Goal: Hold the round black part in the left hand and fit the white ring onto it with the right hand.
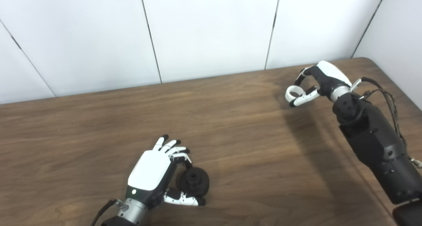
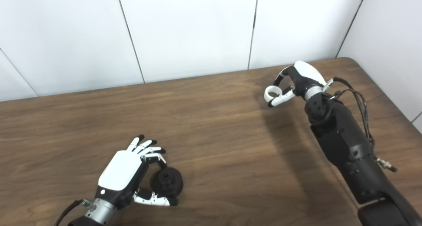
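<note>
The round black part [image 1: 194,180] sits at the front of the wooden table, its hub facing up and toward me. My left hand [image 1: 155,173] is shut on it, thumb below and a finger at its upper rim; the part still looks to rest on the table. The white ring [image 1: 293,93] is at the far right, held between thumb and fingers of my right hand [image 1: 321,79], which is shut on it a little above the table. The ring also shows in the right eye view [image 2: 272,92]. The two hands are far apart.
The brown wooden table [image 1: 230,120] runs to a white panelled wall at the back and a rounded far right corner [image 1: 366,59]. Cables hang along my right forearm [image 1: 376,137]. No other objects lie on the table.
</note>
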### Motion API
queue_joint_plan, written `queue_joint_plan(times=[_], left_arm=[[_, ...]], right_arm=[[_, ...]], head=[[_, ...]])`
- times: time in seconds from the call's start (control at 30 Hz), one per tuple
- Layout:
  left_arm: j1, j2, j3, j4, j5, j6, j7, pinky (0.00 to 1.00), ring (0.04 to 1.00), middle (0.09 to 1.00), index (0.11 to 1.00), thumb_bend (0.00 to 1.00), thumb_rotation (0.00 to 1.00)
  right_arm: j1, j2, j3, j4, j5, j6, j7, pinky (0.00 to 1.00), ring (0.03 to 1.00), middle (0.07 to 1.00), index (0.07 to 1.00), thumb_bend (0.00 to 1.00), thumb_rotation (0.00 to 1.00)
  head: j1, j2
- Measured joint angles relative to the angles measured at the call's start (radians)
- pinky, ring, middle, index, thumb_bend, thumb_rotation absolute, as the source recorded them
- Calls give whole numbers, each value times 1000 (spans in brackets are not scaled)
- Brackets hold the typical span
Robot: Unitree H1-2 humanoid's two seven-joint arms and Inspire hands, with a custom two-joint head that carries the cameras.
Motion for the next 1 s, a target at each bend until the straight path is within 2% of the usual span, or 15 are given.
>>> queue_joint_plan(times=[0.1,0.37,0.63,0.8,1.0], left_arm=[[0,-3,-1,1,2,0,0,1000,898,782,484,525,56],[1,-14,-3,1,20,2,1,1000,901,783,484,525,55],[2,-20,-4,1,24,3,1,1000,895,781,484,525,55],[3,-27,-7,1,27,8,-2,1000,900,786,484,525,56],[3,-35,-12,1,36,20,-3,1000,898,786,484,524,56]], right_arm=[[12,4,15,-52,-21,0,33,1000,984,851,486,523,134],[37,70,23,-235,-88,1,145,1000,992,844,485,523,132],[57,142,25,-408,-190,1,327,1000,1000,847,485,524,133],[58,173,52,-511,-203,0,422,1000,1000,839,485,524,132],[73,230,49,-587,-215,0,502,1000,996,853,484,523,132]], head=[[3,0],[11,3],[28,8],[43,11],[66,17]])
